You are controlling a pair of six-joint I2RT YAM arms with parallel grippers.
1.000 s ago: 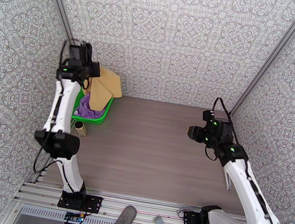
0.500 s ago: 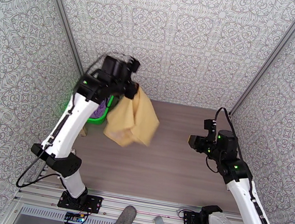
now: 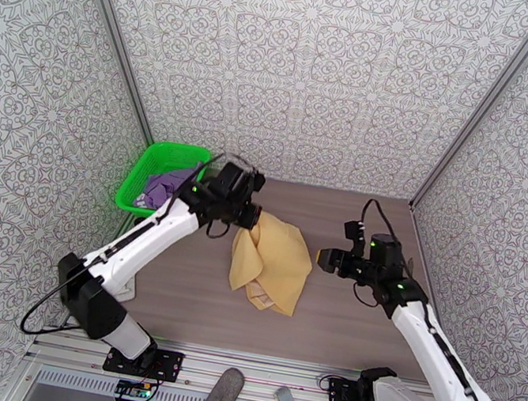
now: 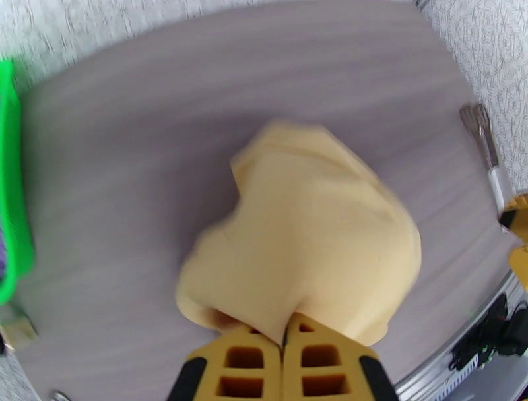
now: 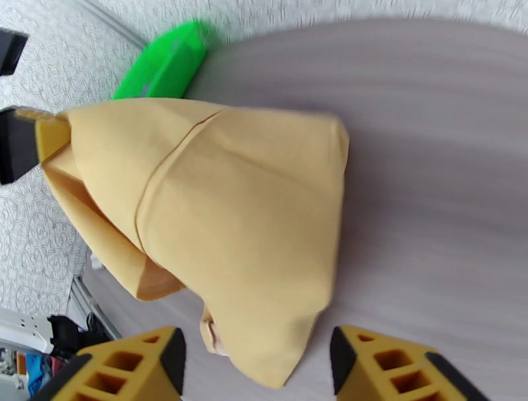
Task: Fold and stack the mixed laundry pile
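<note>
Wallpaper [image 3: 302, 59] in a grey-and-white ornamental print lines the booth on three sides, with aluminium posts [image 3: 479, 103] at the back corners, and a grey wood-grain table [image 3: 358, 212] forms the floor of the scene. At the far left corner of the table sits a green mesh basket [image 3: 161, 151] with the purple T-shirt [image 3: 162, 185] bunched inside it. Just right of the basket, the left gripper [image 3: 249, 217] is clamped tight on a top corner of the mustard-tan garment [image 3: 273, 267], which hangs in loose folds over the middle of the table; whether its lower edge touches the wood cannot be told. Further right, the right gripper [image 3: 324, 259] faces the hanging cloth from near by, its jaws spread apart and holding nothing.
</note>
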